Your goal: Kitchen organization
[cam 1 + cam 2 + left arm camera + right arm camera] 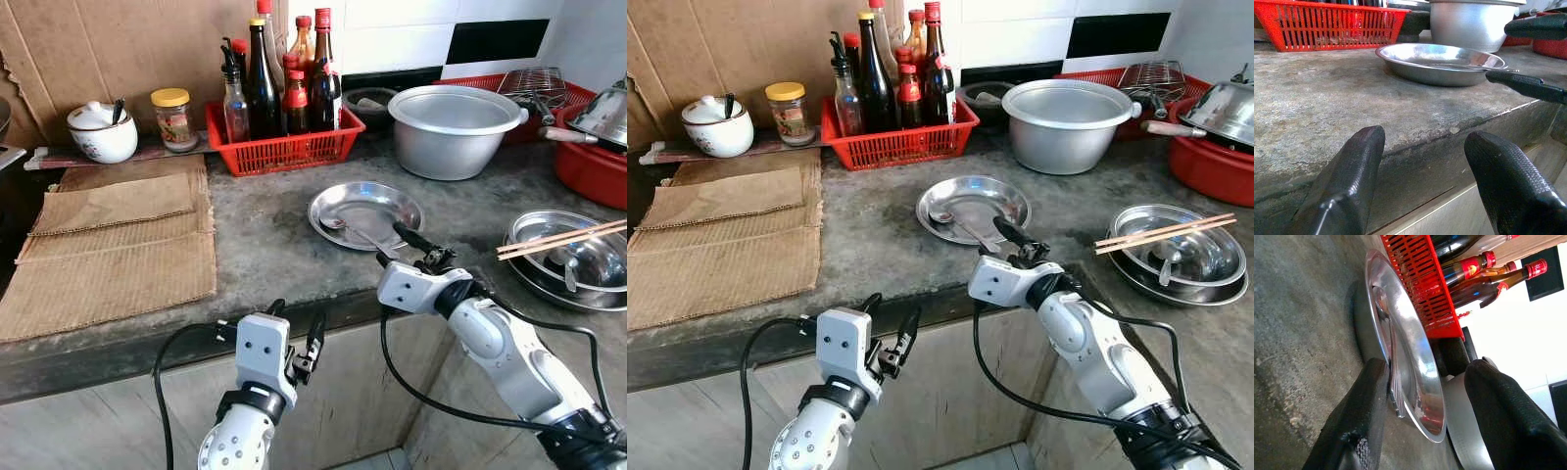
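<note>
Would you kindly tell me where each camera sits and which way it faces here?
Left eye view: on the head, looking forward and down at the grey stone counter; both silver arms show.
Right eye view: the head's other eye, same scene, same arms.
Left wrist view: low at the counter's front edge, looking along the open left gripper across the counter.
Right wrist view: along the open right gripper, reaching at the metal spoon.
Shared: all four see the round shallow steel plate and the red plastic basket of bottles.
</note>
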Tool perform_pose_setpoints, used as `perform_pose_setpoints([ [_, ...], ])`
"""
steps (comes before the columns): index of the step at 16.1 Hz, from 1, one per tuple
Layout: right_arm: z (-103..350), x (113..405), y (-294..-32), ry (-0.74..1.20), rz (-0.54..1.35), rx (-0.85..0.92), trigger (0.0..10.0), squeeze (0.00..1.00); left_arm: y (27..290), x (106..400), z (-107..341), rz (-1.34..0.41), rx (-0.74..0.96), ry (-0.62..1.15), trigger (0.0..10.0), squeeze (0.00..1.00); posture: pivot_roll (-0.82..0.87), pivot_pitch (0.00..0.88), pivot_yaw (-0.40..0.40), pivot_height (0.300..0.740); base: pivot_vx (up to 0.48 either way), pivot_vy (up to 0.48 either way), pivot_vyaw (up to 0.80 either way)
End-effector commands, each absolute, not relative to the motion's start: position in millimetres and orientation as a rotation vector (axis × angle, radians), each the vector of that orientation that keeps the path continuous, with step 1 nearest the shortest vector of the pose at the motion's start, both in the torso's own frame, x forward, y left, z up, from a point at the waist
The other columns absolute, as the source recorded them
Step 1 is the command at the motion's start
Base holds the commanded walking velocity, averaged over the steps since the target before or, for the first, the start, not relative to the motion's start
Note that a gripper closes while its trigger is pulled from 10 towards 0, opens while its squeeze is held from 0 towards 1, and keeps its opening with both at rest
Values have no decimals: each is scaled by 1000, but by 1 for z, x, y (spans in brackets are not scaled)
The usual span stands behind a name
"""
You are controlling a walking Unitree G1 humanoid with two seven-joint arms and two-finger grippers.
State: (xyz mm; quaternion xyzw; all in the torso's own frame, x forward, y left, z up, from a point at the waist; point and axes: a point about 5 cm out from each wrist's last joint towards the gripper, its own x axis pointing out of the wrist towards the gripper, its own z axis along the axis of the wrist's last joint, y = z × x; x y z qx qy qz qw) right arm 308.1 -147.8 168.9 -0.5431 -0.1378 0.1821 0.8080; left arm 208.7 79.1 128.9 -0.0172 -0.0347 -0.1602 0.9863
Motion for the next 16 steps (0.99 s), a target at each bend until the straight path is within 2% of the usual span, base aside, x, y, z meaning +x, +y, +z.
perform_pose_setpoints([
  [1, 171, 310, -147, -301, 401, -1179, 10000, 0, 76, 209, 131, -332, -34, -80, 10000, 0, 102, 52, -28, 740, 0, 0, 0],
  [6, 169, 313, -145, -299, 418, -1229, 10000, 0, 76, 209, 131, -327, -36, -81, 10000, 0, 102, 54, -33, 740, 0, 0, 0],
  [7, 169, 313, -145, -301, 421, -1230, 7451, 0, 76, 209, 131, -326, -36, -81, 10000, 0, 102, 54, -33, 740, 0, 0, 0],
  [8, 170, 313, -145, -302, 423, -1229, 0, 0, 76, 209, 131, -325, -36, -82, 10000, 0, 102, 56, -33, 740, 0, 0, 0],
  [16, 178, 315, -147, -343, 389, -1229, 0, 0, 77, 210, 131, -319, -36, -82, 10000, 0, 101, 56, -33, 740, 0, 0, 0],
])
